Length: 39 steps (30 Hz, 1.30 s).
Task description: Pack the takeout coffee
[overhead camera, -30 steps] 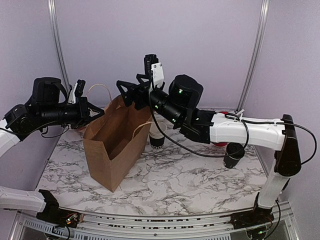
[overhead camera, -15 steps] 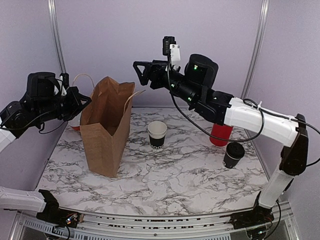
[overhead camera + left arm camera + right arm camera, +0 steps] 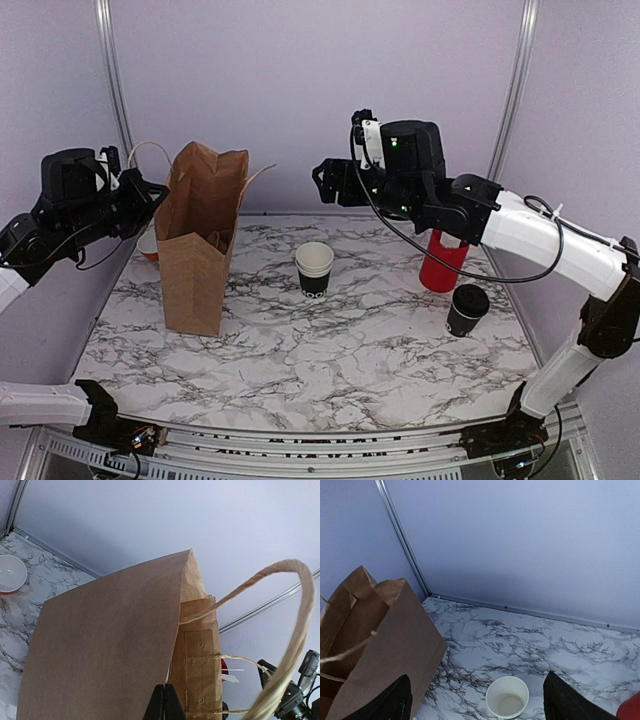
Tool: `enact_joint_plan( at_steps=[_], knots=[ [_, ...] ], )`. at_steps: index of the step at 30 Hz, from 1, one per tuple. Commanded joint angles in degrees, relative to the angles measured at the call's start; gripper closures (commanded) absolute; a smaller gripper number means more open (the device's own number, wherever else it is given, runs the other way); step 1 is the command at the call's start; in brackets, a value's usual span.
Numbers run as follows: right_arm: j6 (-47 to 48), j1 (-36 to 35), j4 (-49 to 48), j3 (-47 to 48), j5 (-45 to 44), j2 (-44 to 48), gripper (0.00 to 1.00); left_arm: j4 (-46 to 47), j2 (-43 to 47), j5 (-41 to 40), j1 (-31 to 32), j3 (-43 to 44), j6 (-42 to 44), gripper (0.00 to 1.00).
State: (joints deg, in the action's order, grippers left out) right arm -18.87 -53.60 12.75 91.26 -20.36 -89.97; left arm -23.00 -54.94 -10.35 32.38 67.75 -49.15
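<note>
1. At the left claw (image 3: 165,702): pinched fully together on the upper edge of the paper bag (image 3: 200,250), probably to keep it standing and steady for loading.
2. Just beside that grip: a looped twine handle (image 3: 295,630), arching free and not clamped.
3. Across the tabletop (image 3: 350,350), at the right claw (image 3: 476,680): spread wide, holding nothing, raised in the air well apart from the bag and every cup. Seems free to go and fetch.
4. Further out, near the right edge: the takeout coffee (image 3: 467,308), upright with its lid on, just in front of the red cup (image 3: 443,262) and well apart from the bag. Not yet packed.
5. Between bag and coffee: the lidless cup stack (image 3: 314,268), to be left alone.
6. Only in the left wrist view: the pinch itself, plus a small bowl (image 3: 11,574) on the tabletop beyond the bag.
7. Only in the right wrist view: both fingers clearly parted, and a look straight down into the white inside of the stack.
8. Only in the top view: the whole coffee, missing from the right wrist view and mostly hidden in the left.
</note>
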Motion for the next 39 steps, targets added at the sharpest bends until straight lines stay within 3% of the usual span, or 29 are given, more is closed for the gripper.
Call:
enact_joint_plan(
  at_steps=[1,7,18,27,39],
  knots=[
    [-7.3,-0.1,16.9,1.7,-7.1,2.1,0.12,6.8,3.1,0.7,-1.4,-2.6,-3.9,1.0],
    [-13.2,1.8,30.0,-1.6,-9.4,6.0,0.11,9.1,2.0,7.7,-3.1,-3.3,-6.6,1.0],
    [-13.3,15.6,44.3,-9.9,-4.1,12.0,0.12,12.5,2.4,12.5,-3.8,-9.7,-8.5,1.0],
    [-13.2,23.8,44.7,-19.2,-1.1,19.0,0.12,13.7,3.4,11.4,-4.6,-12.5,-7.3,1.0],
    [-10.9,31.5,45.4,-25.1,0.5,21.2,0.12,13.9,3.8,11.2,-4.6,-12.7,-6.9,1.0]
  ],
)
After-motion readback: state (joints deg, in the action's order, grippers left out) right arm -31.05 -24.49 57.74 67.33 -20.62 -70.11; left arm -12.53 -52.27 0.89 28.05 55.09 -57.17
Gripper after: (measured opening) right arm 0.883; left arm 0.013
